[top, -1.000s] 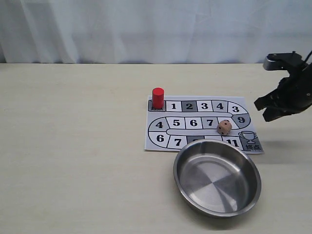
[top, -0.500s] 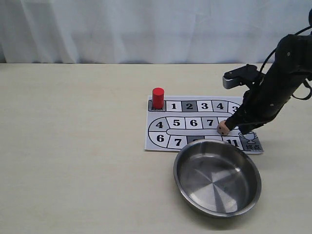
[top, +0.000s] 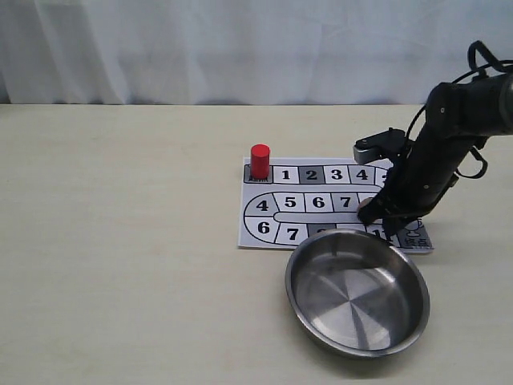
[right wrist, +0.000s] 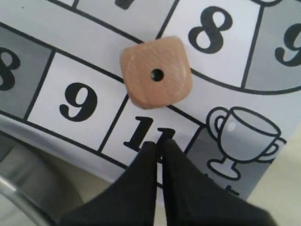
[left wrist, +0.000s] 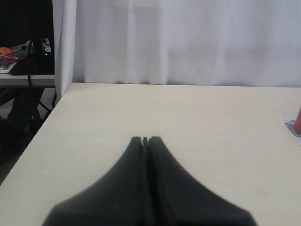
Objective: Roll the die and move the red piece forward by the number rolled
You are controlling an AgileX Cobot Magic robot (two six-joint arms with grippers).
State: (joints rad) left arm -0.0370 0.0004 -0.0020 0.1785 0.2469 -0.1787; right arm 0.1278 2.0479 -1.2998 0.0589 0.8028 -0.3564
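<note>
The die (right wrist: 156, 73), a pale tan wooden cube with one pip facing the camera, lies on the printed board (right wrist: 84, 28) where squares 8, 9 and 11 meet. My right gripper (right wrist: 159, 142) is shut and hovers over square 11, just short of the die and not touching it. In the exterior view the right gripper (top: 377, 215) covers most of the die. The red piece (top: 260, 160) stands upright on the board's start square at the far left corner. My left gripper (left wrist: 145, 139) is shut and empty over bare table, with a sliver of the red piece (left wrist: 298, 120) at the frame edge.
A steel bowl (top: 290, 281) sits in front of the board (top: 250, 237), overlapping its near edge; its rim (right wrist: 11, 195) shows beside the right fingers. A white curtain hangs behind the table. The left arm is out of the exterior view.
My right arm has swung in from the right edge and lowered onto the board beside the die. The die, red piece and bowl have stayed put.
</note>
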